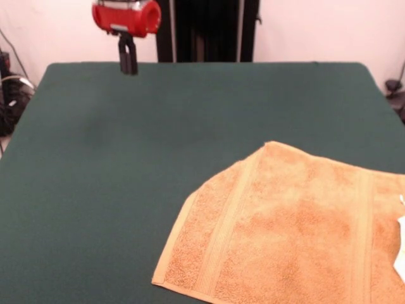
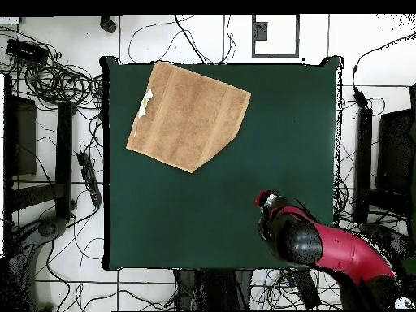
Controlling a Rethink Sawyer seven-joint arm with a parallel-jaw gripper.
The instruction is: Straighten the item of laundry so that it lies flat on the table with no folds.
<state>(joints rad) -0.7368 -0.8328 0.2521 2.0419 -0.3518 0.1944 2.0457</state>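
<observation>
The orange-tan towel (image 1: pixel 297 234) lies on the dark green table (image 1: pixel 126 164) at the near right in the front view, running off the picture's right and bottom edges. It looks mostly flat, but its far left corner is cut off in a slant, as if folded under. A white label (image 1: pixel 400 253) shows at its right edge. In the overhead view the towel (image 2: pixel 187 114) is at the table's upper left, with the label (image 2: pixel 145 104) on its left side. My gripper (image 1: pixel 128 63) hangs shut and empty above the table's far left, well away from the towel.
The red and black arm (image 2: pixel 325 244) reaches over the table's lower right corner in the overhead view. Cables and equipment (image 2: pixel 49 81) lie on the floor around the table. The black pedestal (image 1: pixel 205 31) stands behind the table's far edge.
</observation>
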